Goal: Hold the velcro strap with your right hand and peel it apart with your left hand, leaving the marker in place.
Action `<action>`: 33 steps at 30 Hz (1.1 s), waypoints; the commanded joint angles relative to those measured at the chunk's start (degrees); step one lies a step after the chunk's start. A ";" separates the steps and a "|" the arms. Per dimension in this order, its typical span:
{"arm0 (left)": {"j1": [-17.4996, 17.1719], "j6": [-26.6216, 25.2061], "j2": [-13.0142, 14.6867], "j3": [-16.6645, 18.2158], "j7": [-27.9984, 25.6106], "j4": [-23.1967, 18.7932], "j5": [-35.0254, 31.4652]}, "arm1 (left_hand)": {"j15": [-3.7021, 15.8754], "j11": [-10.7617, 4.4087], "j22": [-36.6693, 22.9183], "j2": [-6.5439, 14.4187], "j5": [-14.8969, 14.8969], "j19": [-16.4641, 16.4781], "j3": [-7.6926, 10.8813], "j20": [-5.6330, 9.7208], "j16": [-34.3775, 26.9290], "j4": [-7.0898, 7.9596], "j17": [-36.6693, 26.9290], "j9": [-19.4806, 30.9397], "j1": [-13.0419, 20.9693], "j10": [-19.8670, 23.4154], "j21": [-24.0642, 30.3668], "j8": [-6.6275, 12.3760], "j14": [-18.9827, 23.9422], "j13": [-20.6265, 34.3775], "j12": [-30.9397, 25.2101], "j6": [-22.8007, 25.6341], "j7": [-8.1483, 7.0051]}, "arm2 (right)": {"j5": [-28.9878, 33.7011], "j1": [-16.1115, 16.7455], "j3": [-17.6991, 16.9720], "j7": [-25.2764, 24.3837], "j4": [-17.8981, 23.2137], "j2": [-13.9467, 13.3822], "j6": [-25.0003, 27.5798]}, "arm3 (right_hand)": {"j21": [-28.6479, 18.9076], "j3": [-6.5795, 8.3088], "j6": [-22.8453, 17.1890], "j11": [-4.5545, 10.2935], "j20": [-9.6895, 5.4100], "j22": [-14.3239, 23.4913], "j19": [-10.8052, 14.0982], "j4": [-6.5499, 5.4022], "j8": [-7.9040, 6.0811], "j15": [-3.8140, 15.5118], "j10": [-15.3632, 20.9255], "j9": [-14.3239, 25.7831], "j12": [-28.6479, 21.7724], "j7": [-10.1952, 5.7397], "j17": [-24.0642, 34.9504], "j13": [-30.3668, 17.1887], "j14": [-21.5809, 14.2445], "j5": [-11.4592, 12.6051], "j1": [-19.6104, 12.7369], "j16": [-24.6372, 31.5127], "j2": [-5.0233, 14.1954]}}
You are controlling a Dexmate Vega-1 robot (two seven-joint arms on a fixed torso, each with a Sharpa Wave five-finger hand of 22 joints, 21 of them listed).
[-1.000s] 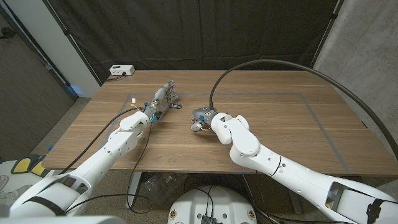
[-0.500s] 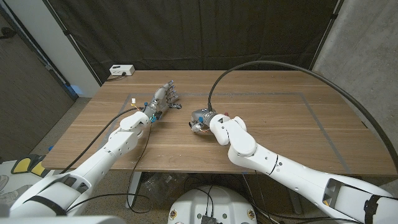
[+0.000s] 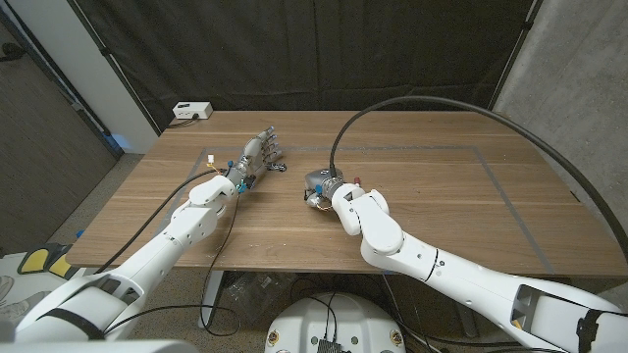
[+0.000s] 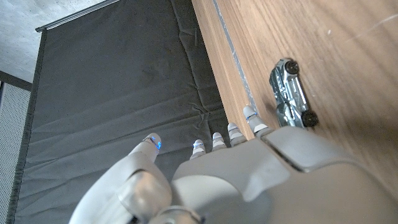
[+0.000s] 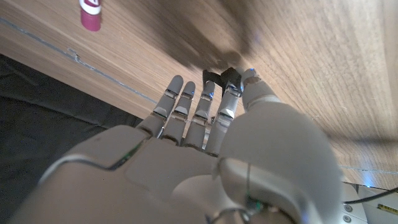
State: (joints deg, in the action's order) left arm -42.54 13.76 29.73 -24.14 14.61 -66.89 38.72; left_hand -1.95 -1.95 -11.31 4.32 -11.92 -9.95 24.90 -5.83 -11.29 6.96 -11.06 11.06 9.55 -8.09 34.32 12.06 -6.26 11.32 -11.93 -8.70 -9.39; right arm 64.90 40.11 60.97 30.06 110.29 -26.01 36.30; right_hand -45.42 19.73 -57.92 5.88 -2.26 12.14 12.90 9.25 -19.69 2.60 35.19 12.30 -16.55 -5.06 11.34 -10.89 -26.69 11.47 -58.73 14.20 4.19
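In the right wrist view a short black velcro strap (image 5: 222, 76) lies on the wood at the tips of my right hand (image 5: 205, 143). The thumb and a fingertip (image 5: 229, 93) close on it, and most of the strap is hidden under them. A pink-and-white marker (image 5: 91, 13) lies on the table well beyond the fingers. In the head view the right hand (image 3: 316, 185) sits near the table's middle. My left hand (image 3: 259, 154) stands to its left with the fingers (image 4: 231, 132) apart, holding nothing.
A small silver toy car (image 4: 291, 93) sits just past the left hand, also visible as a toy car (image 3: 280, 168) in the head view. A white box (image 3: 191, 111) stands at the back left edge. Grey tape lines (image 3: 491, 176) mark the table.
My right forearm has swung slightly leftward while the hand stays at nearly the same spot. The left arm has not moved.
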 commanded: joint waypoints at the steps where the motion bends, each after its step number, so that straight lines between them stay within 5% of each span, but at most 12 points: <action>1: 0.05 -0.04 0.17 -0.12 0.26 -0.33 -0.10 | 0.05 -0.04 -0.18 0.04 -0.29 -1.30 -0.18 -0.43 -0.26 -0.09 -0.29 0.17 -0.34 -0.47 -0.12 -0.21 -0.02 0.11 0.05 0.19 -0.35 | 3.51 1.79 -0.73 -6.55 -0.03 -0.35 -0.50 | -0.70 -0.36 -3.47 0.88 -0.63 0.30 0.33 -0.01 -1.51 8.27 1.09 0.25 -0.33 -0.17 0.12 -0.17 -0.78 0.66 -0.91 -0.08 -0.53; 8: 0.29 -0.19 0.00 -0.33 0.60 -0.02 -0.09 | -0.02 0.14 -0.18 -0.04 -0.33 -1.33 -0.25 -0.44 -0.23 -0.10 -0.29 0.17 -0.38 -0.75 -0.15 -0.21 -0.08 0.11 0.15 0.22 -0.35 | 2.69 3.66 -2.21 -10.43 -0.50 0.50 -0.07 | 0.17 -2.66 -5.34 2.23 -2.34 0.29 -4.94 -0.84 -1.13 8.66 -1.56 -0.44 1.21 -3.90 0.62 -0.14 2.01 0.83 -1.31 -1.22 -1.08; 10: 0.26 -0.24 -0.03 -0.43 0.84 -0.07 -0.04 | -0.02 0.13 -0.18 -0.05 -0.34 -1.33 -0.26 -0.43 -0.22 -0.10 -0.29 0.17 -0.39 -0.83 -0.16 -0.22 -0.11 0.11 0.17 0.20 -0.31 | 2.27 4.38 -2.66 -12.46 -0.78 0.87 0.30 | 0.67 -3.86 -6.67 4.13 -2.46 0.29 -7.57 -1.16 -0.73 8.49 -6.03 -0.85 3.11 -5.07 0.59 -0.18 5.01 1.05 -1.45 -2.44 -1.36; 17: 0.22 -0.26 0.02 -0.98 1.96 -0.49 -0.18 | -0.06 0.16 -0.18 -0.02 -0.37 -1.45 -0.25 -0.43 -0.18 -0.12 -0.29 0.18 -0.37 -0.96 -0.23 -0.28 -0.19 0.11 0.20 0.08 -0.33 | 0.26 5.74 -3.70 -17.14 -0.49 0.90 0.15 | 2.49 -6.79 -8.78 4.92 -2.40 0.04 -14.51 -2.00 1.12 5.21 -12.74 -1.43 5.10 -6.67 0.51 -0.27 14.77 2.26 -1.48 -4.23 -2.02; 24: 0.58 -0.53 0.11 -1.67 3.61 -0.51 -0.29 | -0.16 -0.02 -0.14 -0.04 -0.43 -1.78 -0.06 -0.55 -0.02 -0.55 -0.21 0.17 0.12 -1.29 -0.42 -0.37 -0.51 0.11 0.28 -0.18 -0.70 | -1.91 8.65 -5.11 -31.66 -1.78 1.36 -1.75 | 3.82 -8.57 -9.77 6.21 -2.86 -0.25 -18.38 -2.64 2.56 5.57 -16.96 -1.46 5.46 -7.47 0.64 -0.39 19.85 3.43 -1.49 -3.88 -1.69; 27: 1.16 -0.41 0.84 -2.52 3.85 -0.64 -1.99 | -0.10 -0.39 0.04 -0.78 -0.09 -1.91 1.49 -0.52 0.14 -4.70 0.18 0.22 5.03 -1.26 -0.93 2.29 -0.61 0.20 0.00 6.74 -1.00 | -3.34 9.26 -5.65 -37.71 -2.57 1.71 -3.51 | 3.96 -8.80 -9.87 6.27 -3.01 -0.28 -18.74 -2.69 2.70 5.86 -17.19 -1.46 5.41 -7.49 0.66 -0.41 20.07 3.54 -1.47 -3.76 -1.75; 33: 3.06 -1.46 1.47 -3.63 7.36 0.39 -2.36 | 0.58 -1.15 -0.16 -2.44 0.91 -1.36 3.31 -0.30 -0.24 -11.37 0.13 0.49 13.06 3.92 -1.30 7.52 0.34 0.25 -1.41 21.75 1.67 | -7.55 10.07 -6.92 -48.15 -3.31 2.27 -8.37 | 3.54 -9.59 -10.09 6.34 -3.68 -0.33 -17.56 -2.93 3.20 6.52 -17.57 -1.43 5.13 -7.62 0.71 -0.49 19.65 3.95 -1.31 -3.14 -1.83</action>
State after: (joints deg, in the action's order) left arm -41.54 13.48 30.26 -26.14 16.77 -67.34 38.58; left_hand -1.95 -2.60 -11.21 2.29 -11.39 -9.94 27.58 -5.83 -11.29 -2.31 -10.69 11.35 19.95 -6.23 33.04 17.41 -6.26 11.32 -12.56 7.04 -8.64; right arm 62.74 46.20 57.22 0.91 109.37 -25.15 33.71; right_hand -41.70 10.57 -65.65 12.15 -2.04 11.70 -5.37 6.40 -16.90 2.05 18.00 10.56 -10.99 -10.97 11.87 -11.19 -7.05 15.03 -60.02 10.62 2.88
